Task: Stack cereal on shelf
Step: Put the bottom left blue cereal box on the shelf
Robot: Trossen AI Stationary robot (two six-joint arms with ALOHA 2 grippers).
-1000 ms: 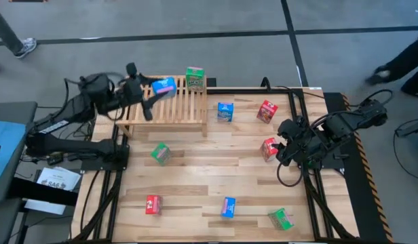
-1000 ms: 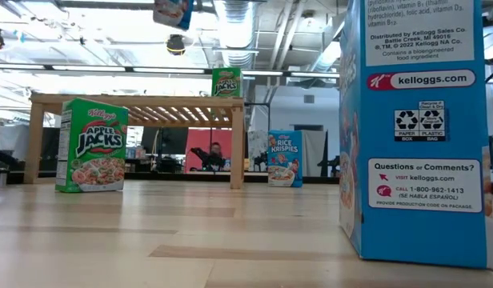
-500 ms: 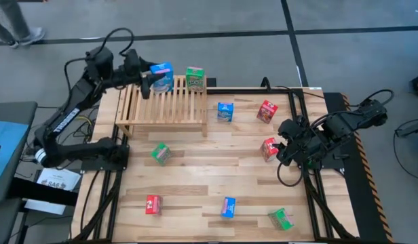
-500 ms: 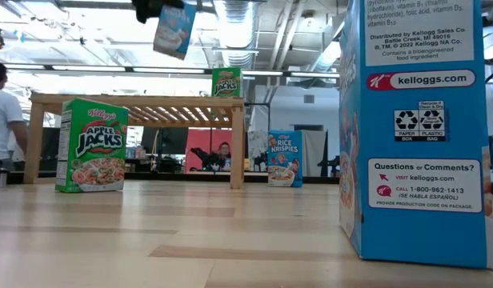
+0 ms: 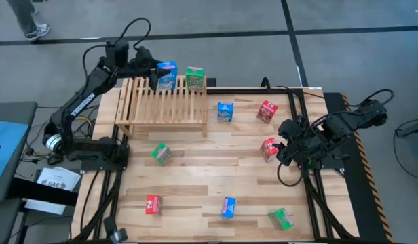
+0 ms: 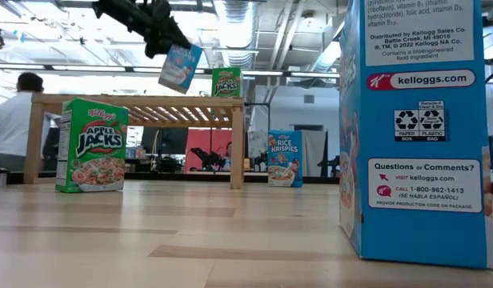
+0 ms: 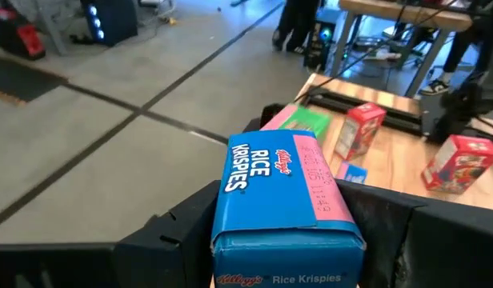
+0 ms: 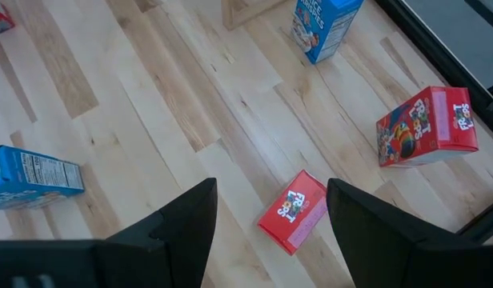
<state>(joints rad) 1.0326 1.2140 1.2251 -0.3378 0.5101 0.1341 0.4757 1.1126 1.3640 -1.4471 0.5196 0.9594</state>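
Left gripper clamped on blue Rice Krispies box, box tilted, held above far edge of shelf, beside green box standing at shelf's far right corner. Right gripper hovers near table's right edge, fingers parted, empty, just beside red box.

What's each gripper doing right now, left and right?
Left gripper: shut on the blue Rice Krispies box, held above the shelf.
Right gripper: open, empty, hovering over a red box.
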